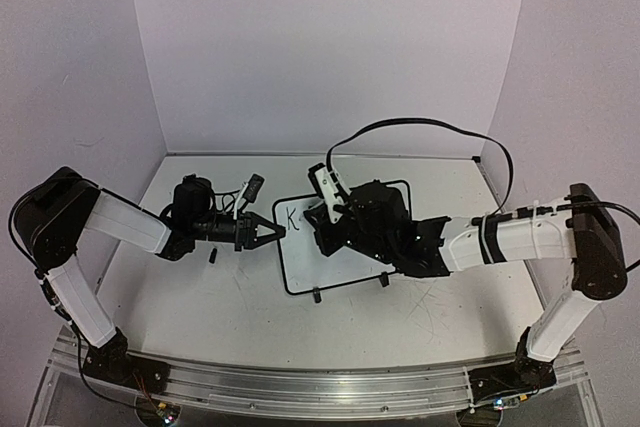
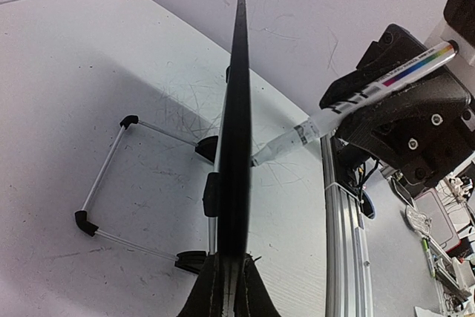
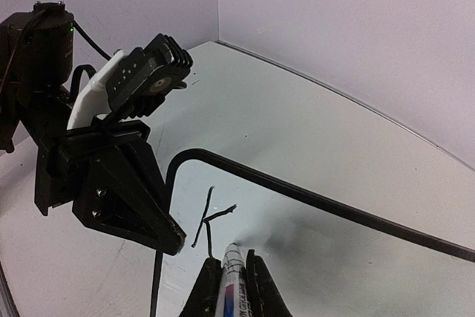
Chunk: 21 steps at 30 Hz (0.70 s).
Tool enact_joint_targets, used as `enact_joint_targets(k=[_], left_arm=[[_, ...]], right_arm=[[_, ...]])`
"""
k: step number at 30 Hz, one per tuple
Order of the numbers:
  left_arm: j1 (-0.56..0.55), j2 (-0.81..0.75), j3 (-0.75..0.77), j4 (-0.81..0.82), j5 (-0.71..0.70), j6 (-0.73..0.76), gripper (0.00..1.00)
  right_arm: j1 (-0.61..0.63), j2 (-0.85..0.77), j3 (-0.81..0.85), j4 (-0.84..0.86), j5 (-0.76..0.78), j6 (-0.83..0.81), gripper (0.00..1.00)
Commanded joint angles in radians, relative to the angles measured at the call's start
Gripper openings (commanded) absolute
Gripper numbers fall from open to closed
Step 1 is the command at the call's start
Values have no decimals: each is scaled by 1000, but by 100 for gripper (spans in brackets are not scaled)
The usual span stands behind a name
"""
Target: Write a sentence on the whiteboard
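The whiteboard (image 1: 345, 257) stands tilted on its two black feet mid-table. Only a black "K" (image 1: 291, 218) of the sentence shows at its top left, also in the right wrist view (image 3: 208, 217). My left gripper (image 1: 272, 232) is shut on the board's left edge; in the left wrist view the board (image 2: 237, 109) is edge-on between the jaws (image 2: 234, 265). My right gripper (image 1: 330, 215) is shut on a white marker (image 3: 234, 276), its tip at the board just right of the K. The marker also shows in the left wrist view (image 2: 356, 98).
The board's wire stand (image 2: 111, 183) rests on the table behind it. A small black object (image 1: 213, 256) lies left of the board. A black cable (image 1: 420, 127) arcs over the right arm. White walls close the back and sides.
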Motion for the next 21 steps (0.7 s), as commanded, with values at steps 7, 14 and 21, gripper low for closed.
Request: enact_joint_targets(k=[7, 14, 21], left_arm=[[1, -47, 8, 14, 20, 5, 0], [1, -46, 13, 12, 20, 5, 0], [1, -44, 10, 9, 19, 7, 0]], right_arm=[[2, 19, 47, 10, 58, 8, 0], [2, 5, 34, -3, 96, 11, 0], [2, -24, 8, -4, 152, 12, 0]])
